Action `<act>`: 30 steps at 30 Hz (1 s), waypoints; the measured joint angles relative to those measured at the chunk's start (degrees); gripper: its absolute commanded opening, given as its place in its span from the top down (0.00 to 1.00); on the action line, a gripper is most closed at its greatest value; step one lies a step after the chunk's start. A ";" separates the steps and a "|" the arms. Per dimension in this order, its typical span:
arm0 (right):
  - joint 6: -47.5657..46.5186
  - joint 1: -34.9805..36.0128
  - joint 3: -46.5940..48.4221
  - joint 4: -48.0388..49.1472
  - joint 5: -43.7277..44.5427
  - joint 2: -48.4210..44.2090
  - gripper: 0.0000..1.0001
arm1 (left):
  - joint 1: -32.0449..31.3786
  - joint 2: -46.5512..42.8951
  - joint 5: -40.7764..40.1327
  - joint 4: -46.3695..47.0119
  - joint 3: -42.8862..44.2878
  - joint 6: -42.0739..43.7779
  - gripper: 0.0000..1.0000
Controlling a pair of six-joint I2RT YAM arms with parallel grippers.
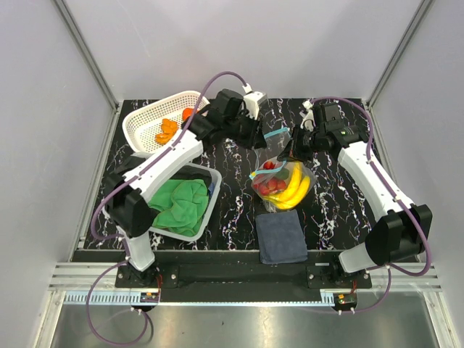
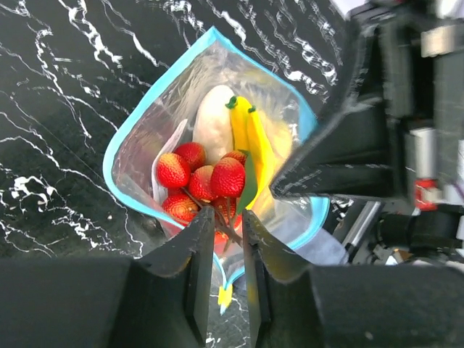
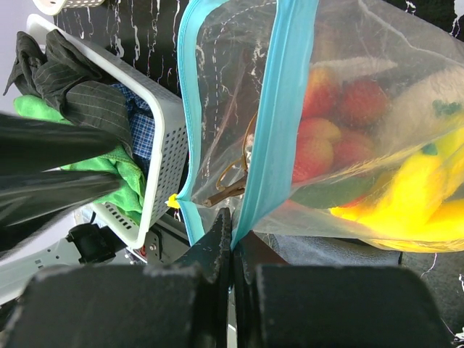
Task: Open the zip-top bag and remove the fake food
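Mouth upward, the zip-top bag (image 2: 138,170) is held over the counter's middle, its open mouth held by the right arm alone. The left gripper (image 2: 227,221) is empty, clear of the lips. The right gripper (image 3: 232,235) is pressed together on a teal zip strip (image 3: 279,130). Strawberries (image 2: 199,181), banana bunch (image 2: 250,138) and a pale piece (image 2: 214,119) lie straight ahead of the left gripper, the bananas' long axis running down into the pouch.

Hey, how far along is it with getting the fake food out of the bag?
Done: the bag is open at its mouth, and orange pieces lie in the white basket. In hand: the right gripper pinches a side of the mouth; the left gripper is empty. Left: strawberries, banana and a pale piece are inside.
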 measured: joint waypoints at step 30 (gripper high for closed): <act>-0.46 0.00 0.00 -0.48 -0.37 -0.24 1.00 | -6.75 7.54 -5.99 -7.43 -1.05 1.84 0.55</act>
